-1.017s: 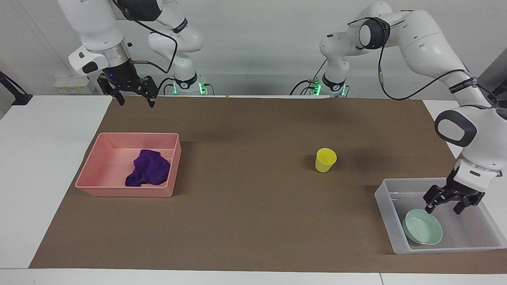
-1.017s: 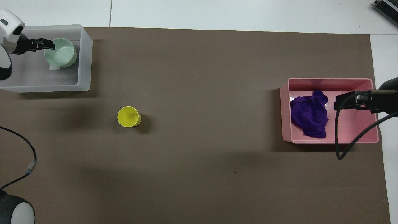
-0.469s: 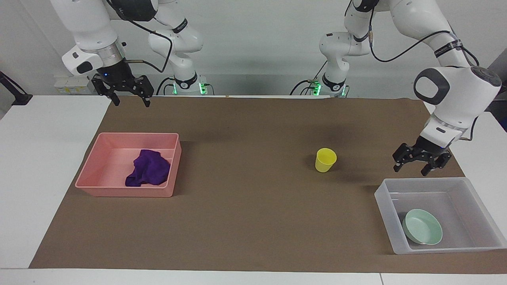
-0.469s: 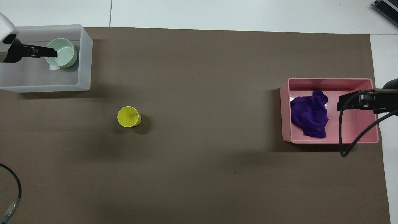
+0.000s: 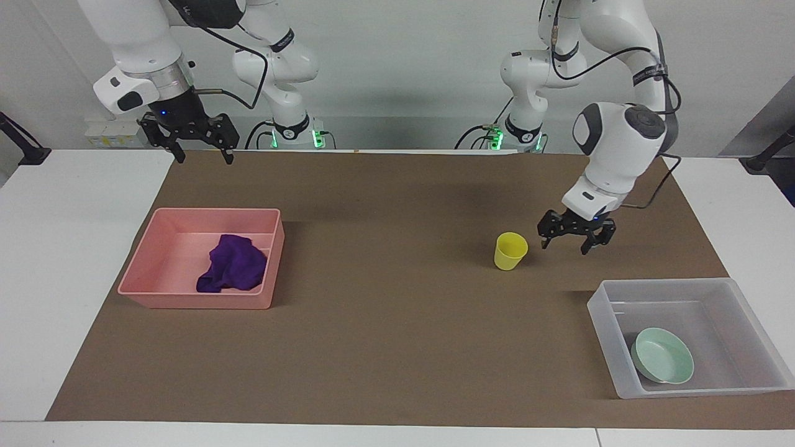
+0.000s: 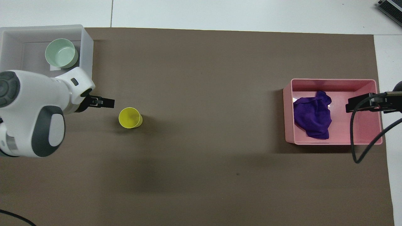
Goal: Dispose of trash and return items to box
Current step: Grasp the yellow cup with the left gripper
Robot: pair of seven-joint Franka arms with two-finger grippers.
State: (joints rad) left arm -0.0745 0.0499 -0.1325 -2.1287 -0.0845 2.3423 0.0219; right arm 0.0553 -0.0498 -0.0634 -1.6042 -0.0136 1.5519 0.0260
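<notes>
The left hand (image 5: 576, 238) has been moved in the last second. One second ago it was in the air over the box (image 5: 601, 313), just beside the bowl (image 5: 662, 364); half a second ago it was moving over the box edge that is nearer to the robots. Now it is seen in the air just beside the cup (image 5: 510, 250), toward the left arm's end of the table (image 5: 74, 261). Its fingers are spread and nothing is held between them.

The bowl is left in the box, lying on the bottom near the wall that is farther from the robots. So this item can be counted as returned. The cup stands upright on the brown mat, nearer to the robots than the box and well apart from it. It is not yet touched by the hand.

The rag (image 5: 233, 264) lies bunched inside the pink tray (image 5: 149, 273), at the right arm's end of the table. The trash part is probably done as well.

The right hand (image 5: 197, 138) is raised high over the pink tray, with released fingers and nothing in it. It was lifted a little more during the last second, and it seems to be waiting.

It is judged that only the cup remains. The left hand must be lowered around it, closed, and then carried to the box.
</notes>
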